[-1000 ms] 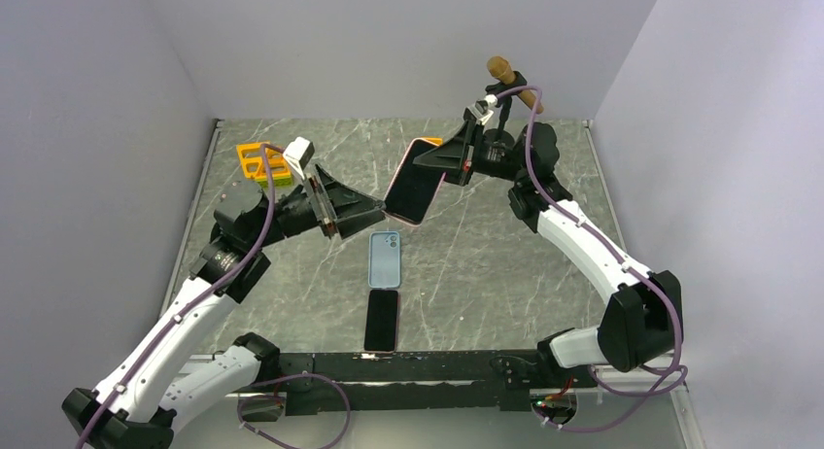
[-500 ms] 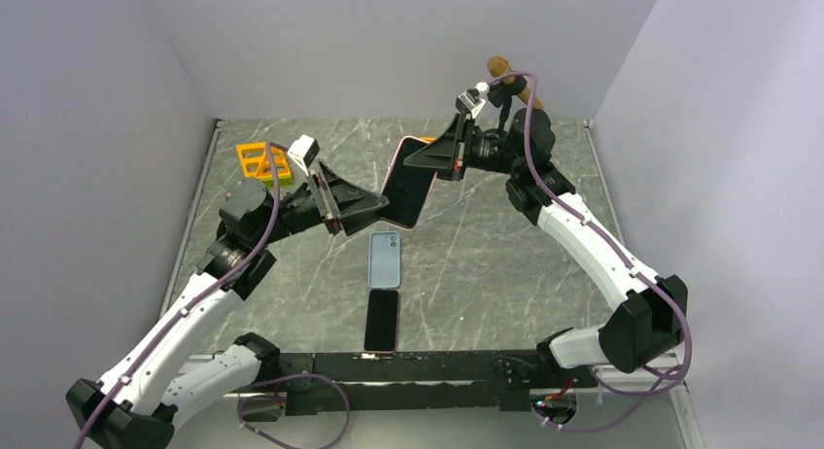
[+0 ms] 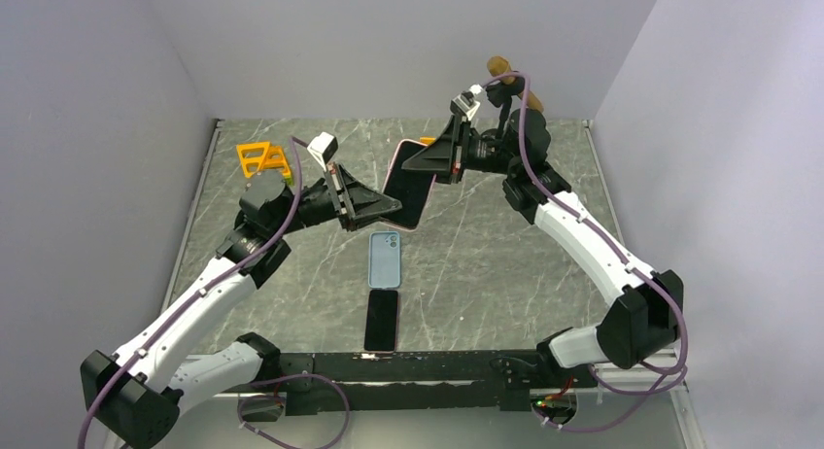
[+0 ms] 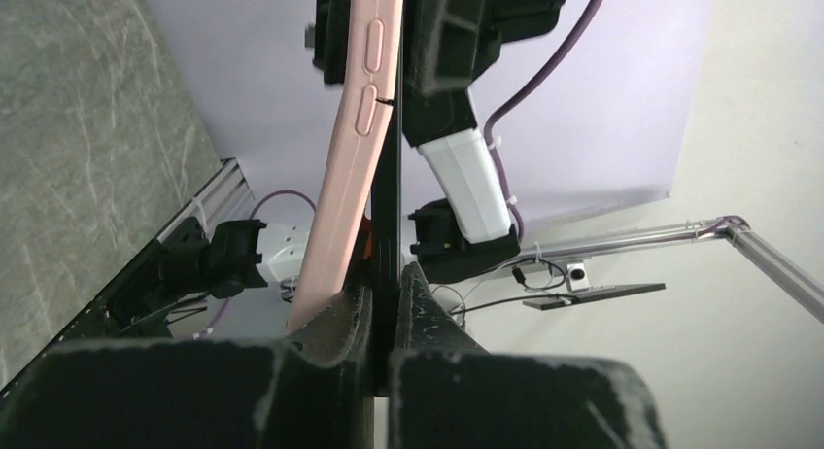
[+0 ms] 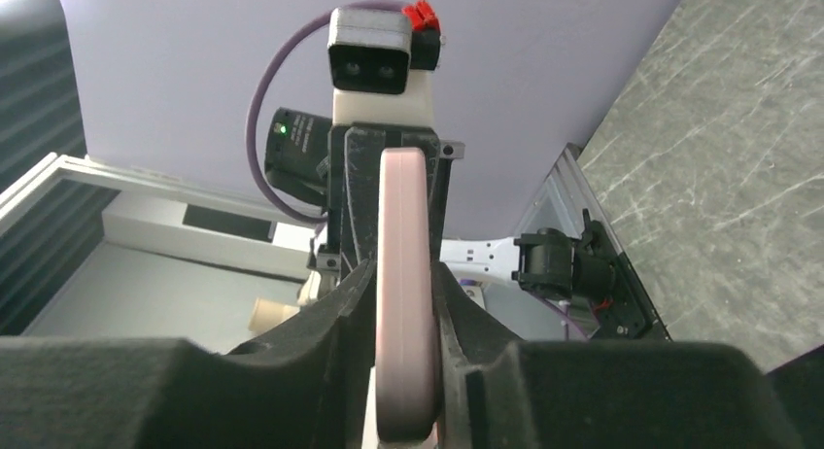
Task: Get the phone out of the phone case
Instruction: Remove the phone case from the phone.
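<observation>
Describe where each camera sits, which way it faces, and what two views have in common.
Top external: above and behind the arms, looking down on the table; both arms show, left gripper shut on the pink-cased phone, right gripper opening around it.
Left wrist: looks along the phone's edge toward the right arm; own fingers at the bottom.
Right wrist: looks along the phone's edge toward the left arm; own fingers at the bottom.
Shared: both wrist views show the phone edge-on.

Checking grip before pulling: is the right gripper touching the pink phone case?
Touching. Right wrist view: right gripper sits around the pink phone case, opening.
</observation>
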Controlling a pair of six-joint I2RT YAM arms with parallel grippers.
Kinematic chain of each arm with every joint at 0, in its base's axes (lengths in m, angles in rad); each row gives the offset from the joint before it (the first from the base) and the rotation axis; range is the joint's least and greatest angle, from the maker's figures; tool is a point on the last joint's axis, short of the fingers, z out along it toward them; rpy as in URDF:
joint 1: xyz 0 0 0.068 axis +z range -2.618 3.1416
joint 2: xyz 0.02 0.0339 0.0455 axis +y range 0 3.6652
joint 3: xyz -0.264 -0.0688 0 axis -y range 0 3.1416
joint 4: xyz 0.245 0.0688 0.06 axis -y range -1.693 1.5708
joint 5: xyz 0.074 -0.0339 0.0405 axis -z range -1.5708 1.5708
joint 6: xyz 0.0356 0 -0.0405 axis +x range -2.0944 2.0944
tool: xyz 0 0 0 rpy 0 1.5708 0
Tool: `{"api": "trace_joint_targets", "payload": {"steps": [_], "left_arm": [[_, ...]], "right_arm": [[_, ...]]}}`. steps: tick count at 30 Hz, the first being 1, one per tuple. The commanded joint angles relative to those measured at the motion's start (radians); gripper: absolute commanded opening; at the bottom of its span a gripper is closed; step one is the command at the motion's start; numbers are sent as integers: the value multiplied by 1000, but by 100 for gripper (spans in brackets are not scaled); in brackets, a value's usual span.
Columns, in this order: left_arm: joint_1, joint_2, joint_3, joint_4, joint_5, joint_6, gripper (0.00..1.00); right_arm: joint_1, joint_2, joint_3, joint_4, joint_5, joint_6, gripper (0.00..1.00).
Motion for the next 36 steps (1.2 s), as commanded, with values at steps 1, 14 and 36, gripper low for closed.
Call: {"api": "trace_joint_targets", "payload": {"steps": [1,14,36], "left_arm": [[-4,-7,29,111,-106,-36,0],[-4,-43,-4,160,-212,-129,0],[-2,-4,47,162,-223,-132,0]], "right_arm": [[16,-79,-59,76,-28,-13,37],[14,-270,-338,217,68,11,76],[85,-289,-332,194,169,-82,39]]}}
